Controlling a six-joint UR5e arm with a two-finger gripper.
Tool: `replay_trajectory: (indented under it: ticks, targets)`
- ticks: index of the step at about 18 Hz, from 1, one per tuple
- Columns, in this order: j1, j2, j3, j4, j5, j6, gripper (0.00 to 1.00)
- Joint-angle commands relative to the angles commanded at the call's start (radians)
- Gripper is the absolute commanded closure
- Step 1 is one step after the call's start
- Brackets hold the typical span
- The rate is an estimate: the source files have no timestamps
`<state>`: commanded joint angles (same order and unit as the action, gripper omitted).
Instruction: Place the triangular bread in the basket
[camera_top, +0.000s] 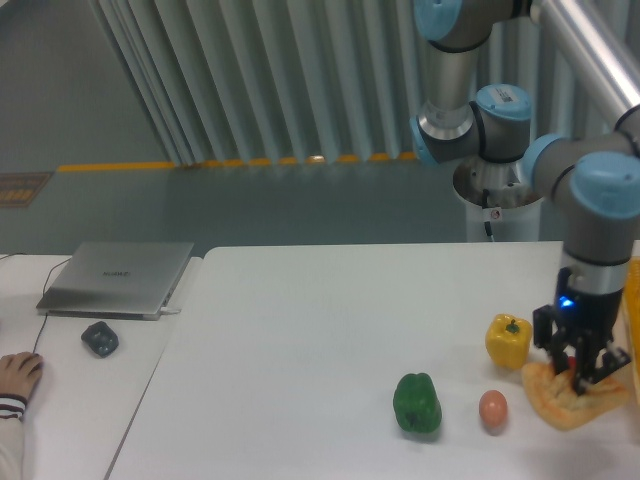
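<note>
At the lower right of the frame, the flat golden-orange triangular bread (575, 398) is held above the white table (320, 330), directly beneath the black two-finger claw (582, 372). Its long axis runs roughly left-right. The claw's fingers are spread astride the bread's upper edge, gripping it. The orange-yellow basket (633, 300) sits just right, at the frame edge.

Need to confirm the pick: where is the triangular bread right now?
The triangular bread is held above the table's far right, in the end effector, just right of the egg and below the yellow pepper.
</note>
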<state>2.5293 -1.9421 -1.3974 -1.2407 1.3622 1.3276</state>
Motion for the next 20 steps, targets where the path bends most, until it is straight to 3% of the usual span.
replay_trajectory:
  ticks: [4, 7, 10, 16, 19, 20]
  targets:
    - [0.063, 0.031, -0.026, -0.060, 0.002, 0.233, 0.73]
    - [0.112, 0.064, -0.066, -0.065, 0.011, 0.411, 0.72]
    - [0.137, 0.074, -0.091, -0.068, 0.096, 0.579, 0.70]
    - [0.184, 0.080, -0.138, -0.097, 0.160, 0.761, 0.70]
    - [0.233, 0.088, -0.152, -0.230, 0.158, 0.791, 0.70]
    - [0.244, 0.088, -0.153, -0.235, 0.158, 0.804, 0.70]
